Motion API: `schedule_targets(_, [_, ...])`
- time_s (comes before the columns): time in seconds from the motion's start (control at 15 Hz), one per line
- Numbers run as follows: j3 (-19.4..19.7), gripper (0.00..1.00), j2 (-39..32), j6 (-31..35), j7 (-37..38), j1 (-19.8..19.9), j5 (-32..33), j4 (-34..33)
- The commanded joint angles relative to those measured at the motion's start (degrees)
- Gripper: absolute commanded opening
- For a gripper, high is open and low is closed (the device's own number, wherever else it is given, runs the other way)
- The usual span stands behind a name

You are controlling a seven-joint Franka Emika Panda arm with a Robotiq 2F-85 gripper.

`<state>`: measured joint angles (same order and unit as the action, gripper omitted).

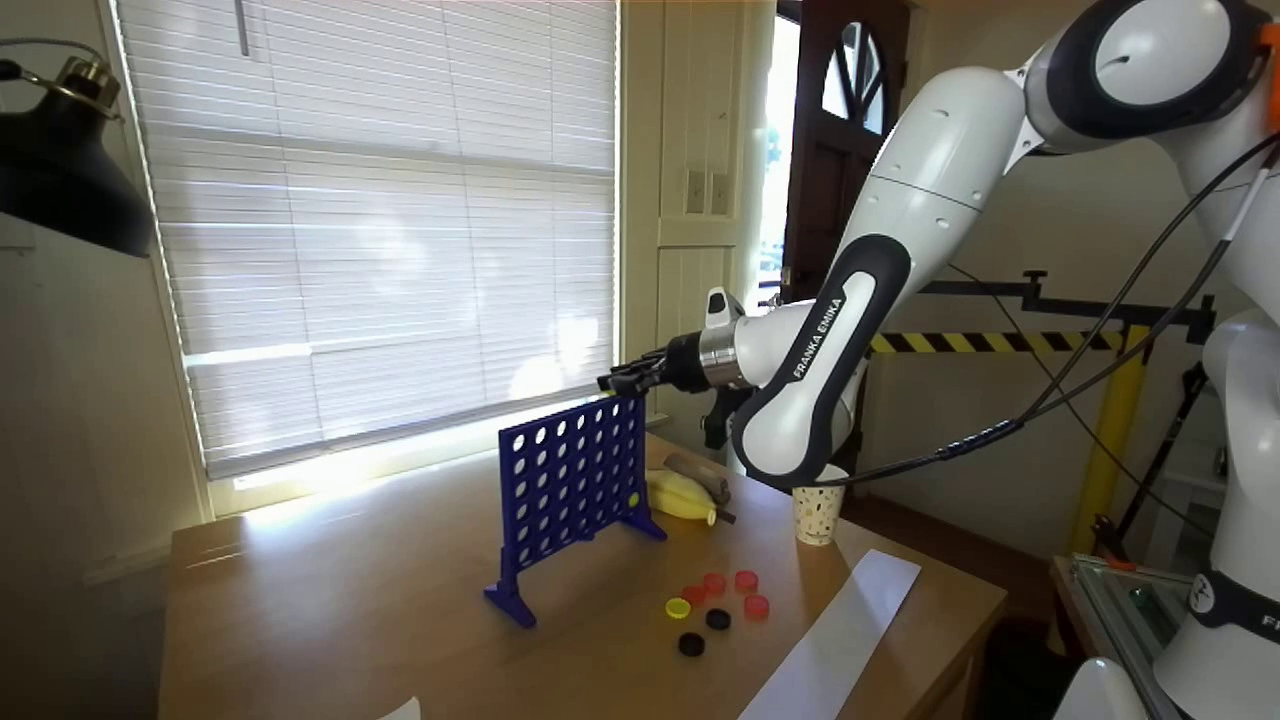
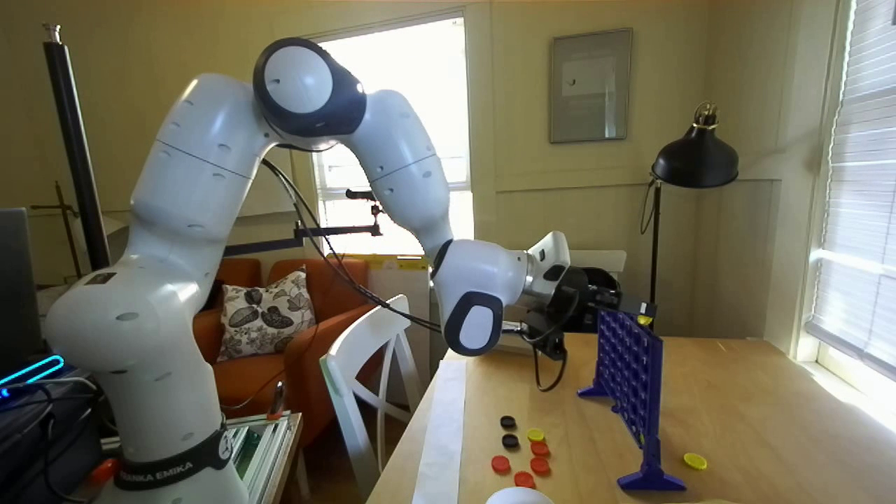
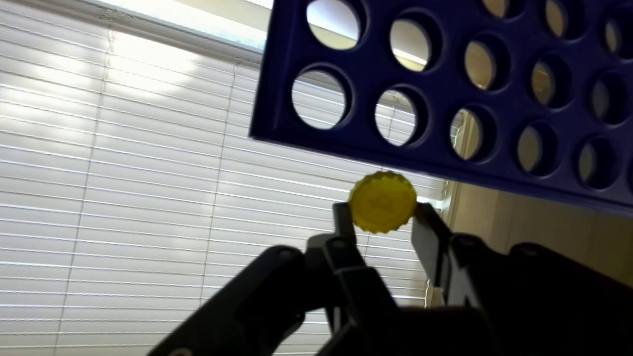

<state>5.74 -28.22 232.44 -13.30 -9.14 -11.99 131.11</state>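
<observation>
- The hand (image 3: 384,217) is pinching a yellow disc (image 3: 383,202) by its rim; in the wrist view its fingertips meet the disc at about 9 and 3 o'clock.
- In that view the edge of the blue frame (image 3: 445,94) passes just beside the disc at 12 o'clock; I cannot tell whether they touch. In both exterior views, the hand is at the frame's top edge.
- Slipping looks the likeliest trouble: little rim sits between the fingertips, so a knock against the frame could twist the disc or pop it free.
- Catching is possible too. A tilted or off-line disc moving toward 12 o'clock in the wrist view could snag on the frame's edge.
- The frame stands tall on narrow feet (image 2: 651,479), so a push this high might tip it or slide it along the tabletop (image 2: 742,406).
- If dropped, the disc might roll among the red discs (image 2: 540,449) and black discs (image 2: 510,442), at about 8 o'clock from the frame in an exterior view, or toward the spare yellow disc (image 2: 695,461) at 5 o'clock.
</observation>
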Motion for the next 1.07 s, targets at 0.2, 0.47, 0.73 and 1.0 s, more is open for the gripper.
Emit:
schedule_targets(0.2, [-0.7, 0.1, -1.8, 1.4, 0.1, 1.1, 1.5, -1.6])
schedule_targets(0.47, [-0.7, 0.1, -1.9, 1.4, 0.1, 1.0, 1.3, -1.5])
schedule_targets(0.73, [-0.7, 0.1, -2.1, 1.6, 0.1, 1.0, 1.2, -1.5])
schedule_targets(1.0, [-0.5, 0.1, -2.1, 2.3, -0.6, 0.5, 0.2, -1.2])
